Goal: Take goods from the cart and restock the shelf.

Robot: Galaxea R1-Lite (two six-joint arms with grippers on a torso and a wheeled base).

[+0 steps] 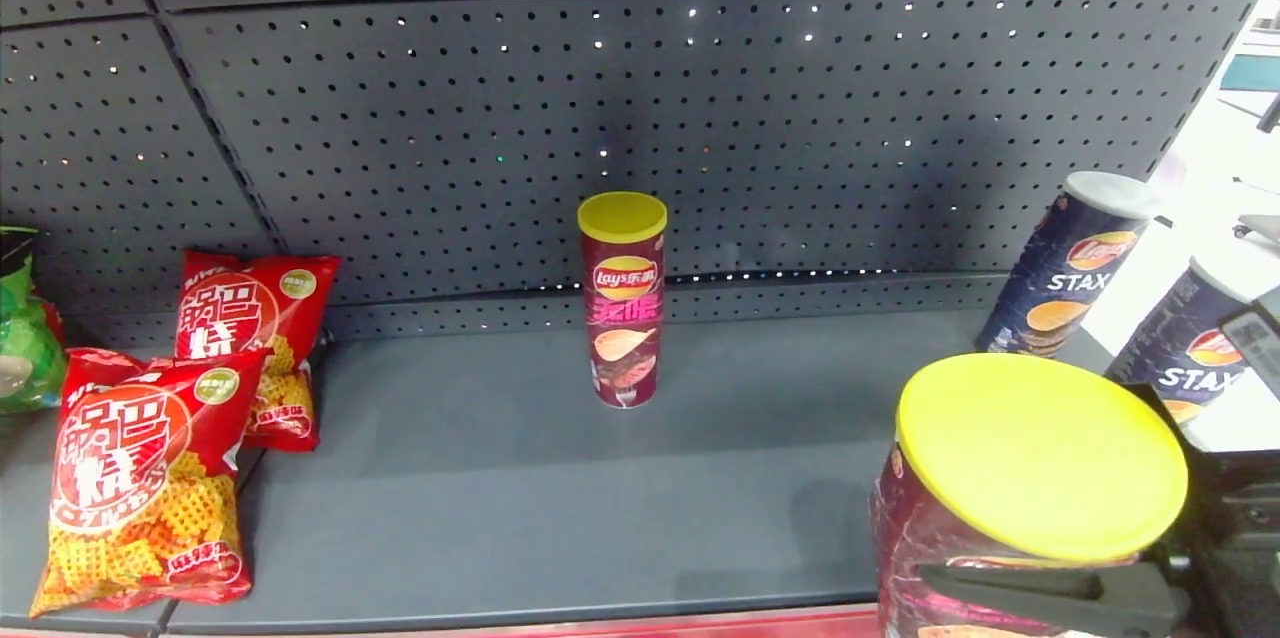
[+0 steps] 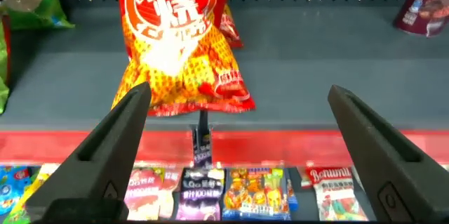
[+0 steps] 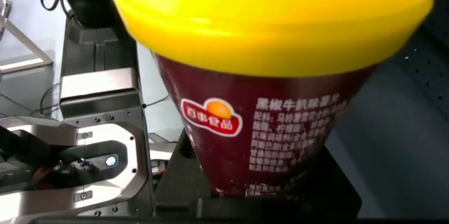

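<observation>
Clasping maroon logo-marked can (image 1: 1035, 463), right jaws

Dim shelf (image 1: 480, 478), soft shadows; light pinpricks through pegboard (image 1: 700, 118); overexposed right edge; bowed lines.

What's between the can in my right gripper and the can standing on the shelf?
Nothing: in the head view the shelf is bare between the held can and the standing can.

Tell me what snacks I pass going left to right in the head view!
Green bag → front red bag → back red bag → standing maroon can → first blue can → second blue can. The held maroon can overlaps the blue ones, so it is skipped.
</observation>
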